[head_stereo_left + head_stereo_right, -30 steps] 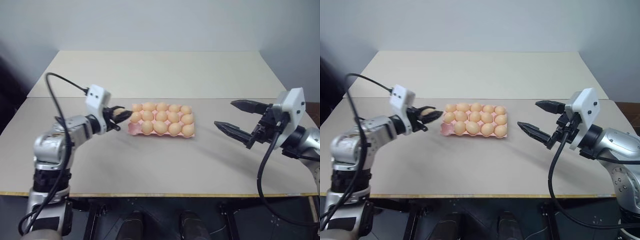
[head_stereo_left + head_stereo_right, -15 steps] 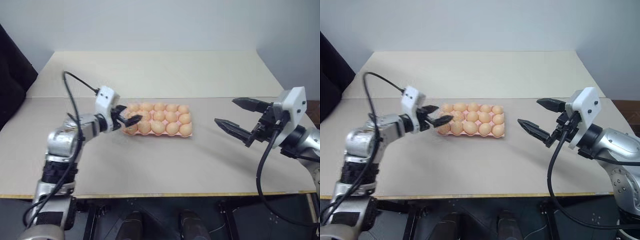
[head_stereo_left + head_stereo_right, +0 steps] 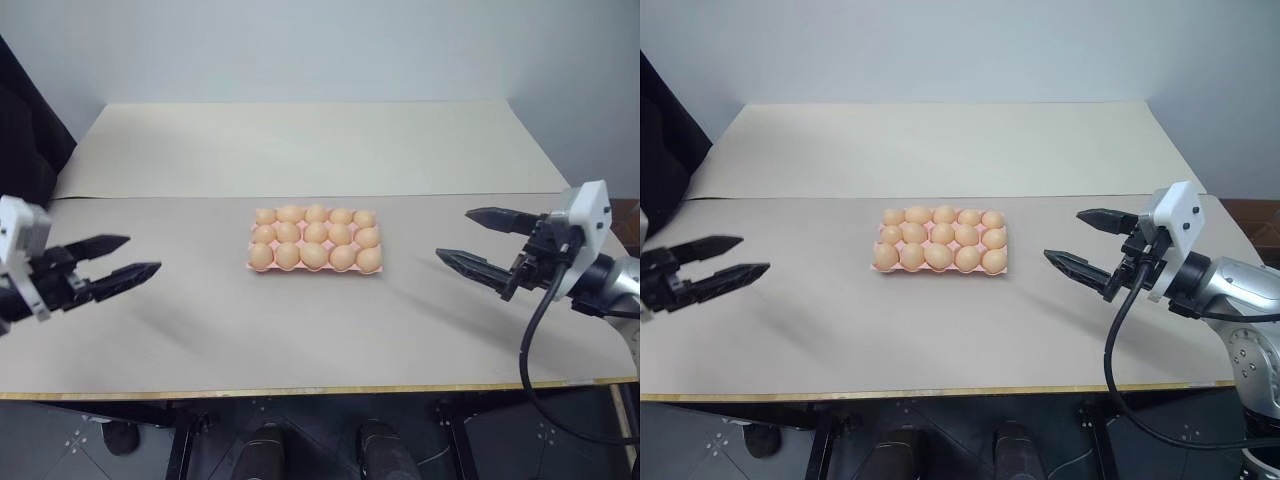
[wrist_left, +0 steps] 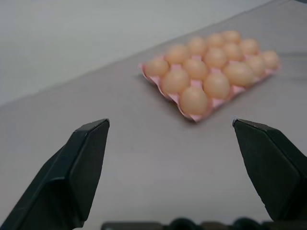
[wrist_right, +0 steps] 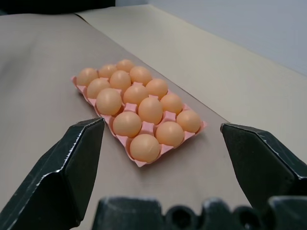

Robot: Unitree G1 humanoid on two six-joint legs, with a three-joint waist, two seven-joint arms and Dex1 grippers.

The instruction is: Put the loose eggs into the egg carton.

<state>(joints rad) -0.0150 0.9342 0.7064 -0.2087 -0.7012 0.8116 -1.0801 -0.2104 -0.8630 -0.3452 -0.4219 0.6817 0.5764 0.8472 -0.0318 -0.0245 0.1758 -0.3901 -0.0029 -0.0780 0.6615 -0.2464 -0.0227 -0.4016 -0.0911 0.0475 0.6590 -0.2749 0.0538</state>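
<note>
Egg carton (image 3: pixel 313 243) mid-table, all fifteen cups look filled with eggs (image 3: pixel 314 255); no loose egg seen on table (image 3: pixel 300 330).

Left gripper (image 3: pixel 112 262) far left, well apart from carton, jaws spread, empty. Right gripper (image 3: pixel 480 243) right of carton, jaws spread, empty, aimed toward it.

Risk, as I judge: either arm swinging back in could clip carton edge, shove tray, jostle eggs out.

Surroundings: bare tabletop, seam line behind carton. Nothing blocks either arm.
</note>
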